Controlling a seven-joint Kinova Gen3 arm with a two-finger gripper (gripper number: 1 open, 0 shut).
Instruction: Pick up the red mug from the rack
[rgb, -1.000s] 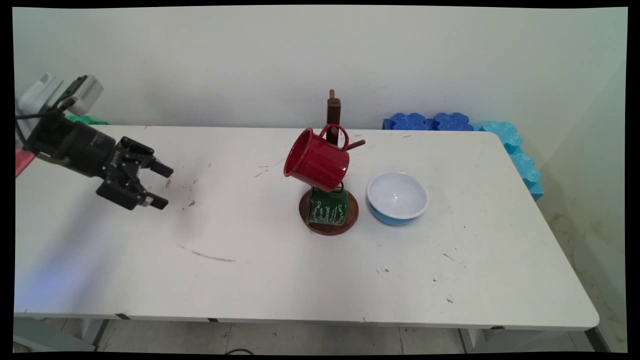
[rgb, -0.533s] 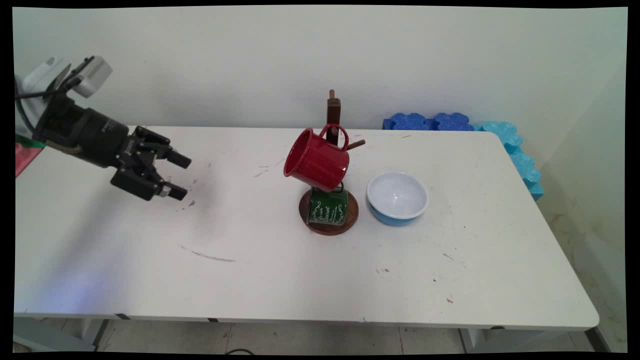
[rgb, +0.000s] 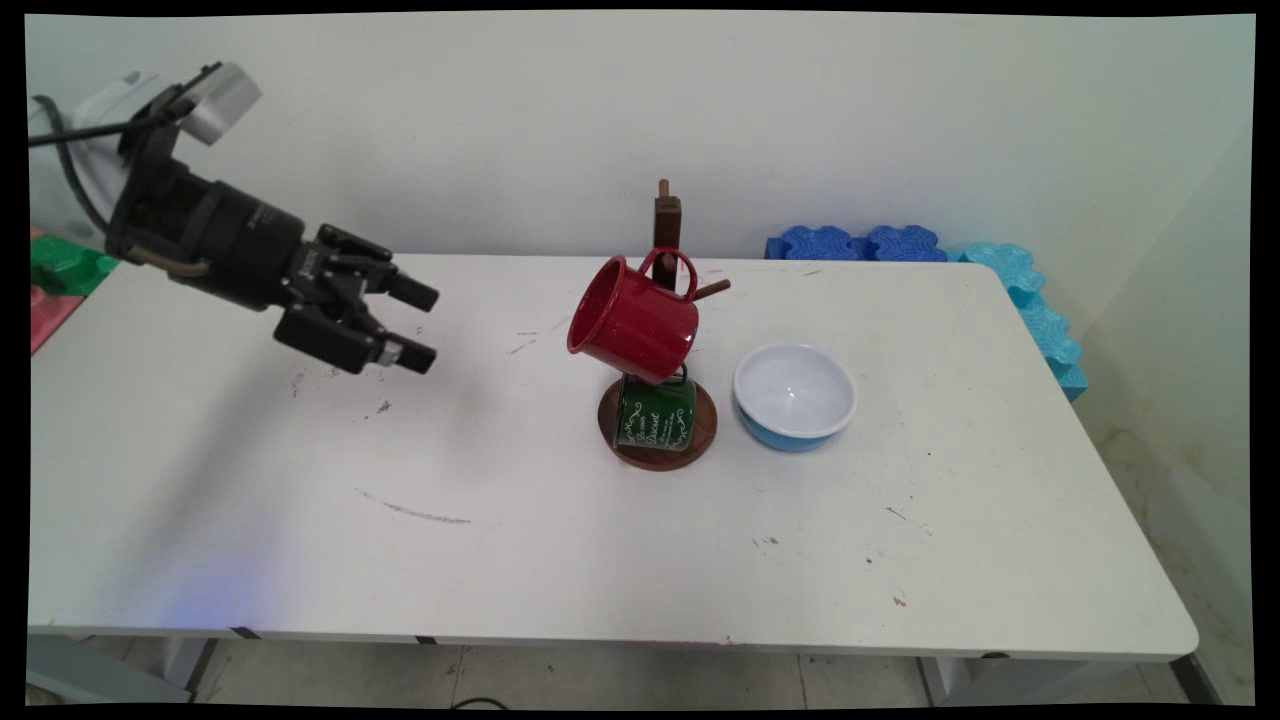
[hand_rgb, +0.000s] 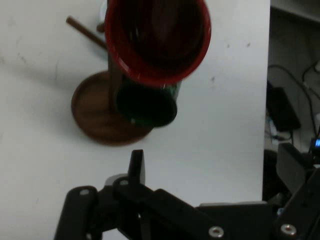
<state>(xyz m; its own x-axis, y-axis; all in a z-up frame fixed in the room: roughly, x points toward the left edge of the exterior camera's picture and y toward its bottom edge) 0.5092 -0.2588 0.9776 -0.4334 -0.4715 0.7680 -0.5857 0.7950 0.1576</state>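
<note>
My black gripper (rgb: 428, 327) hangs open above the left part of the white table (rgb: 560, 540), its fingers pointing right with nothing between them. To its right, well apart, stands a dark wooden mug tree (rgb: 667, 225). A red mug (rgb: 633, 318) hangs tilted from an upper peg, its mouth facing the gripper. Below it a green mug (rgb: 655, 412) with white lettering hangs over the round base (rgb: 706, 432). The hand view looks into the red mug (hand_rgb: 157, 40) and the green mug (hand_rgb: 147, 102), with the base (hand_rgb: 97, 122) behind them, beyond the gripper (hand_rgb: 215, 170).
A white bowl with a blue outside (rgb: 795, 395) sits just right of the mug tree. Blue foam blocks (rgb: 860, 243) and lighter cyan ones (rgb: 1035, 310) line the table's far right corner. Green and red things (rgb: 55, 275) lie at the far left edge.
The gripper has travelled right and upward, nearer the mug tree, and stayed open. The mugs and the bowl have not moved.
</note>
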